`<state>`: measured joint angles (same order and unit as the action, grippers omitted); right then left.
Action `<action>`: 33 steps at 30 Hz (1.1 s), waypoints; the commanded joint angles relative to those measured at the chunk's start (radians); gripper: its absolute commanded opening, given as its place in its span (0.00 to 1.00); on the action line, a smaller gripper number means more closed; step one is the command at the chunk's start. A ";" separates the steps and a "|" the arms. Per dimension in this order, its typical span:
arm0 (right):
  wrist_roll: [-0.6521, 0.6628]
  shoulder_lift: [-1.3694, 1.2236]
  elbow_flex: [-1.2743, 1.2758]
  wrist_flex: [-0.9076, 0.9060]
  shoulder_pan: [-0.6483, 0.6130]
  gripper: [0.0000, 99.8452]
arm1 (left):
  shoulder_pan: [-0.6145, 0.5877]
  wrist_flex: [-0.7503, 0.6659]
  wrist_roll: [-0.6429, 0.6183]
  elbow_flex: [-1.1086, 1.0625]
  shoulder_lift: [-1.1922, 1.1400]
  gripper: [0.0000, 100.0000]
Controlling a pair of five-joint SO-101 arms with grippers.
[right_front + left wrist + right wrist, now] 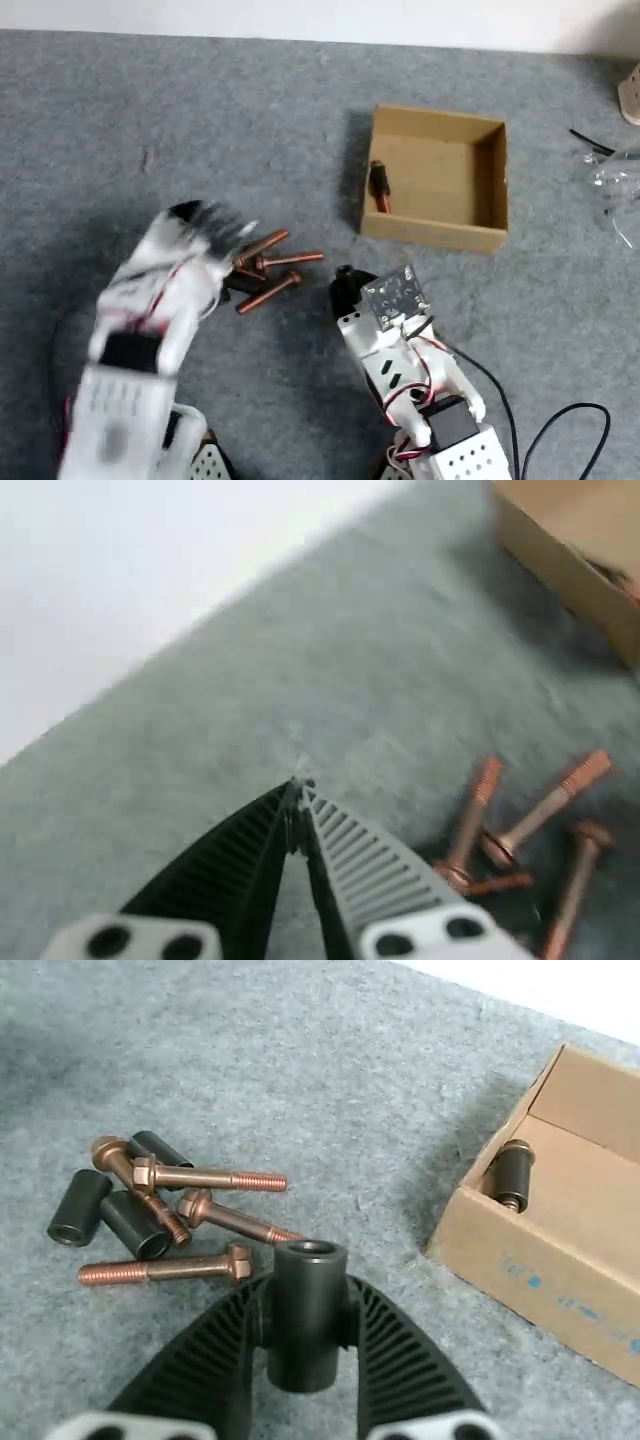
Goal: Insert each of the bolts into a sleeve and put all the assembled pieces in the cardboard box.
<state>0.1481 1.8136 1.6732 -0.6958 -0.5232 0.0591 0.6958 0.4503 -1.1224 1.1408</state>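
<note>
No text, number or sign can be read anywhere. The only print is a faint row of blue marks [560,1298] on the outer face of one wall of the cardboard box [480,1232], the wall turned toward the right arm. They are too blurred to make out as letters or figures.

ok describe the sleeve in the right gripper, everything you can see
The sleeve is a short dark matte tube, metal by its look, its round bore open at the top, no bolt inside. It stands upright, clamped at its sides by the right gripper's ribbed black fingers, over grey carpet between the bolts and the cardboard box.
</note>
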 commanded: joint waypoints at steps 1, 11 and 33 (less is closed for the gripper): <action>0.012 0.015 0.065 0.039 0.016 0.00 | 0.067 0.124 0.058 0.427 -0.622 0.01; 0.014 0.019 0.082 0.042 0.016 0.00 | 0.188 0.477 0.249 0.837 -1.013 0.24; 0.014 0.019 0.082 0.042 0.016 0.00 | 0.065 0.344 0.437 0.849 -1.305 0.22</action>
<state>0.1481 1.8136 1.6732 -0.6897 -0.5232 0.1619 1.0564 0.8861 -0.3629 -0.1158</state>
